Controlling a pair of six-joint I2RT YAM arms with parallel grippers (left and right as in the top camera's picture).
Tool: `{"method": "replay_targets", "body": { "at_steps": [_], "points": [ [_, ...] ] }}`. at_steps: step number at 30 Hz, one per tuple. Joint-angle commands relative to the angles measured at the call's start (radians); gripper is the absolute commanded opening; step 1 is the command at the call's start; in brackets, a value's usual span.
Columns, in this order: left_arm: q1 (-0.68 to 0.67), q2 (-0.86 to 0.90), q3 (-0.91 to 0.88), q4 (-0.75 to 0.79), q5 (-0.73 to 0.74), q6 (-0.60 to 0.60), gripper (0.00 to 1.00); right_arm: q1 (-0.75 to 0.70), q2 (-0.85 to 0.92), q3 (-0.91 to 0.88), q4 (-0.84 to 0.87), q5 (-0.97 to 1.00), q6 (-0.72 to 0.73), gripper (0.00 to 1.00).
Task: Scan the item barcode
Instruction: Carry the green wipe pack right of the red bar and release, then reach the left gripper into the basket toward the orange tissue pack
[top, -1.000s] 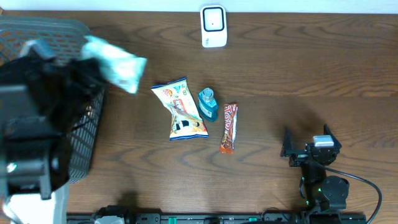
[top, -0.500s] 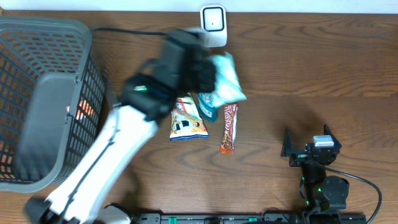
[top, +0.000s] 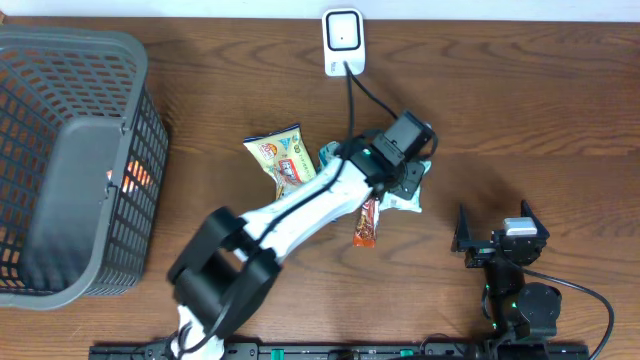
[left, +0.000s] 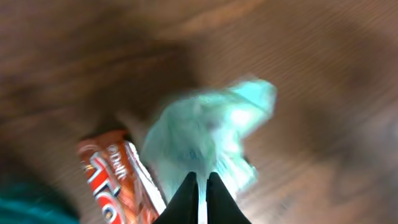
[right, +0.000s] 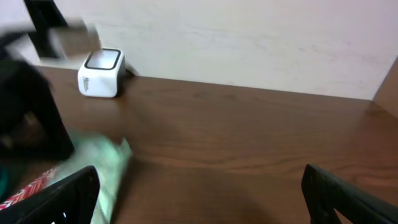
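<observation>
1. At far left sits a grey plastic mesh basket (top: 150, 130).
2. Centre frame, a yellow snack bag (top: 287, 165) and an orange-red candy bar (top: 366, 228) lie on the wooden table (top: 550, 110).
3. Right of them, the left gripper (top: 406, 178) pinches a pale mint-green soft packet (top: 414, 194), below the white scanner box (top: 343, 42).
4. Lower right, the right gripper (top: 496, 232) stands spread, empty.

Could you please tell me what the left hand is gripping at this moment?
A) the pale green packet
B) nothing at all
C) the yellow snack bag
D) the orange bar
A: in the left wrist view the left hand is shut on the pale green packet, while the orange bar lies loose beside it.
</observation>
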Motion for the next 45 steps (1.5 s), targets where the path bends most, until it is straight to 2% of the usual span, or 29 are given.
{"method": "replay_targets", "body": {
  "at_steps": [1,5,7,10,12,16,20,22,26,29,31,37,41,45],
  "points": [
    [-0.005,0.063,0.002,0.012,-0.026,-0.014,0.07,-0.003,-0.005,-0.001,-0.004,-0.002,0.002,0.99],
    [-0.005,0.069,0.003,0.006,-0.025,-0.014,0.08,-0.003,-0.005,-0.001,-0.004,-0.002,0.002,0.99],
    [-0.005,0.05,0.01,-0.004,-0.025,-0.018,0.17,-0.003,-0.005,-0.001,-0.004,-0.002,0.002,0.99],
    [-0.005,-0.004,0.02,-0.016,-0.025,-0.017,0.38,-0.003,-0.005,-0.001,-0.004,-0.002,0.002,0.99],
    [-0.005,-0.065,0.02,-0.02,-0.025,-0.017,0.49,-0.003,-0.005,-0.001,-0.004,-0.002,0.002,0.99],
    [-0.005,-0.199,0.02,-0.027,-0.025,-0.011,0.59,-0.003,-0.005,-0.001,-0.004,-0.002,0.002,0.99],
    [-0.002,-0.343,0.02,-0.034,-0.03,0.06,0.65,-0.003,-0.005,-0.001,-0.004,-0.002,0.002,0.99],
    [0.009,-0.428,0.02,-0.054,-0.09,0.1,0.65,-0.003,-0.005,-0.001,-0.004,-0.002,0.002,0.99],
    [0.077,-0.584,0.021,-0.119,-0.329,0.111,0.7,-0.003,-0.005,-0.001,-0.004,-0.002,0.002,0.99],
    [0.196,-0.69,0.021,-0.17,-0.415,0.098,0.76,-0.003,-0.005,-0.001,-0.004,-0.002,0.002,0.99],
    [0.328,-0.756,0.021,-0.205,-0.43,0.045,0.78,-0.003,-0.005,-0.001,-0.004,-0.002,0.002,0.99],
    [0.805,-0.84,0.02,-0.33,-0.429,-0.257,0.83,-0.003,-0.005,-0.001,-0.004,-0.002,0.002,0.99],
    [1.083,-0.809,0.016,-0.433,-0.34,-0.403,0.83,-0.003,-0.005,-0.001,-0.004,-0.002,0.002,0.99],
    [1.273,-0.721,-0.003,-0.484,-0.21,-0.499,0.83,-0.003,-0.005,-0.001,-0.004,-0.002,0.002,0.99]
  ]
}}
